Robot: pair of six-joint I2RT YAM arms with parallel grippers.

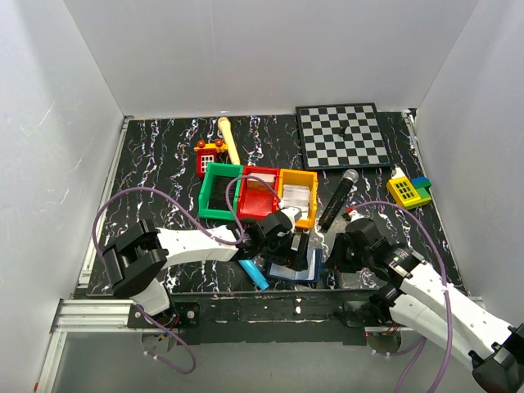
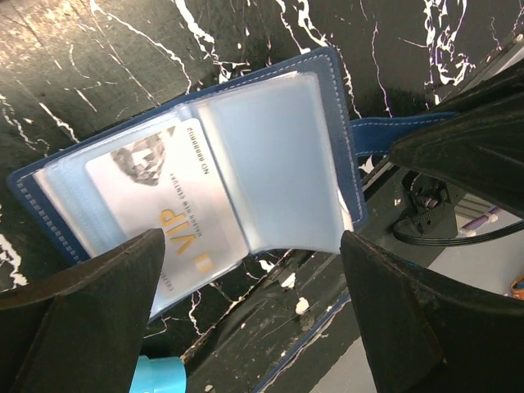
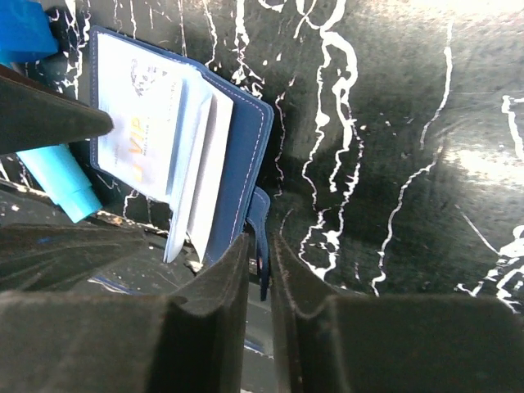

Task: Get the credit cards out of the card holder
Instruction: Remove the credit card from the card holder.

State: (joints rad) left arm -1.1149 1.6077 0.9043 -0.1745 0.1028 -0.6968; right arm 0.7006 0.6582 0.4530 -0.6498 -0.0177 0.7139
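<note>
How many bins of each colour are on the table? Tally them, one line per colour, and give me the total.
green bin: 1
red bin: 1
yellow bin: 1
Total: 3

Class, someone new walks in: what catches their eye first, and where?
The open navy card holder lies at the near edge of the table, a VIP card showing in its clear sleeve, under the open left gripper. Beyond it a green bin, a red bin and a yellow bin stand in a row; a checkerboard lies far right.
</note>
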